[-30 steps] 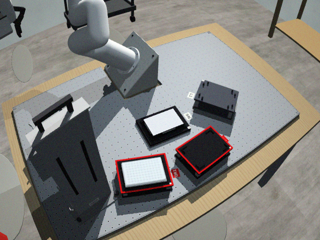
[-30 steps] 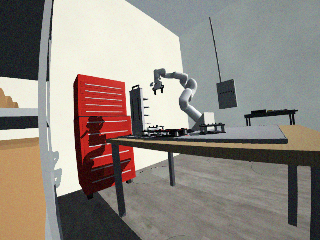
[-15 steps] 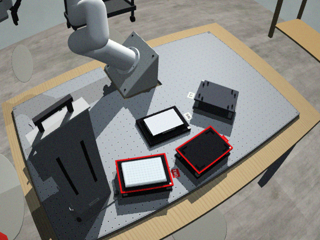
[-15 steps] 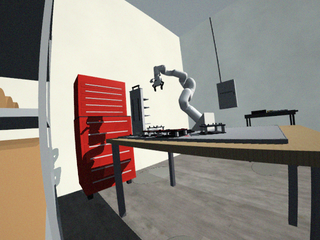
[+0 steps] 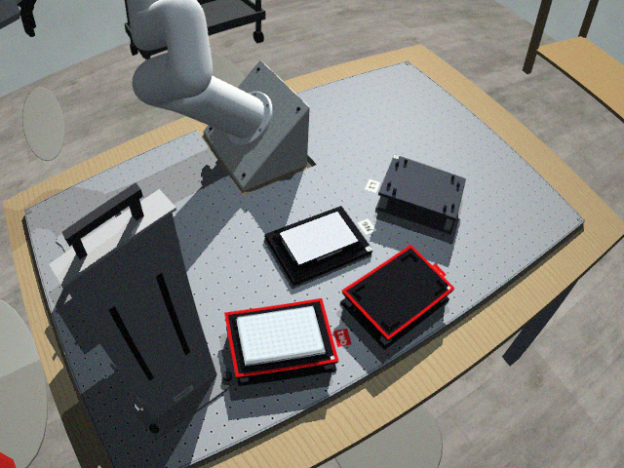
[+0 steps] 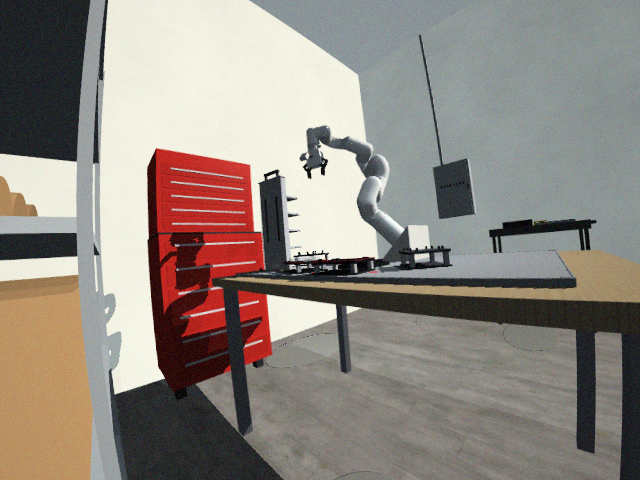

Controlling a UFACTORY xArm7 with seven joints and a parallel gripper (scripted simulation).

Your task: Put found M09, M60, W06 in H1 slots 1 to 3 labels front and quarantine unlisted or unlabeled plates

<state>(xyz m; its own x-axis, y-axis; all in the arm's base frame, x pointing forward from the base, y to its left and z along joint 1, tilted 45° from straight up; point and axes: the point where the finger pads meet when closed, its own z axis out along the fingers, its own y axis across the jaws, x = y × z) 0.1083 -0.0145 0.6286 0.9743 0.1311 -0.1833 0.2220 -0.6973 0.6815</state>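
Plate hotel [image 6: 272,222] below and left of the fingers, shelf contents too small to read, gripper [image 6: 314,171] spread wide, empty, partly out of the top view.

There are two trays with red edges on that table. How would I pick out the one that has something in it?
Start at the tall dark tower with a handle at the left end of the grey deck. Just to its right, near the front edge, sits a red-bordered nest carrying a pale plate with a grid of wells. Its red-bordered neighbour further right shows only a bare black top.
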